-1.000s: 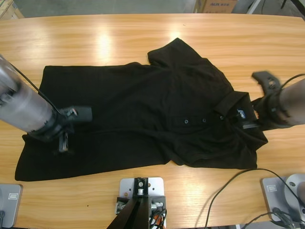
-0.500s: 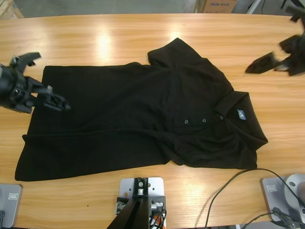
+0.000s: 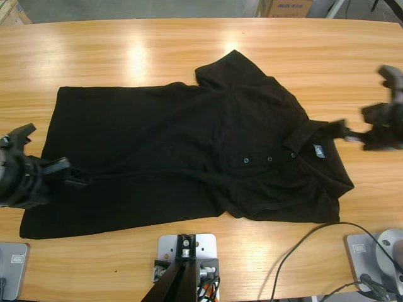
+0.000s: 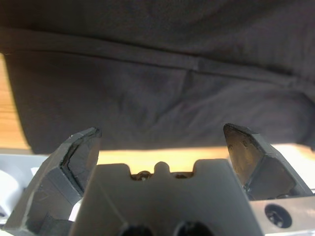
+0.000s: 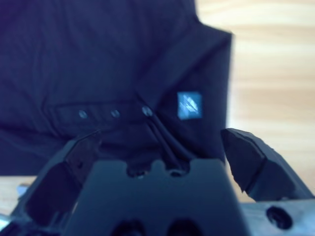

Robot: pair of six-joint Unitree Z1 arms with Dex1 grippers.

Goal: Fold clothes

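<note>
black knit spread flat, both grippers empty at its two ends

black soft-knit short-sleeved polo shirt (image 3: 189,157) lies spread across the long pale wooden table (image 3: 157,56), collar end toward one short side and hem end toward the other, one sleeve (image 3: 230,66) jutting toward the far table edge. nothing is folded over yet, so i judge the folding proper is still to come. the cloth lies mostly flat, with a long crease running from the hem toward the placket and some bunching along the near edge below the buttons.

taking the small blue neck label (image 3: 319,150) as the landmark: the row of small dark buttons (image 3: 269,159) sits just beside it toward the body of the shirt, and the open collar (image 3: 308,133) frames it. the right gripper (image 3: 352,131) hangs near the label, just off the collar on the bare-table side, its two black jaws spread apart and holding nothing; its wrist view looks straight at the label (image 5: 189,105) and buttons (image 5: 114,113), which suggests it is lined up to take the collar or shoulder edge.

the left gripper (image 3: 47,154) is at the end of the shirt farthest from the label, over the hem corner. its jaws also stand wide apart and empty, and its wrist view shows plain dark fabric (image 4: 157,93) with a seam line and a strip of table below it.

with one gripper at each end, the placing reads as preparation for pinching both ends so the shirt can be lifted evenly. soft knit will sag and slide, so shallow pinches risk catching a single layer or slipping off.
</note>
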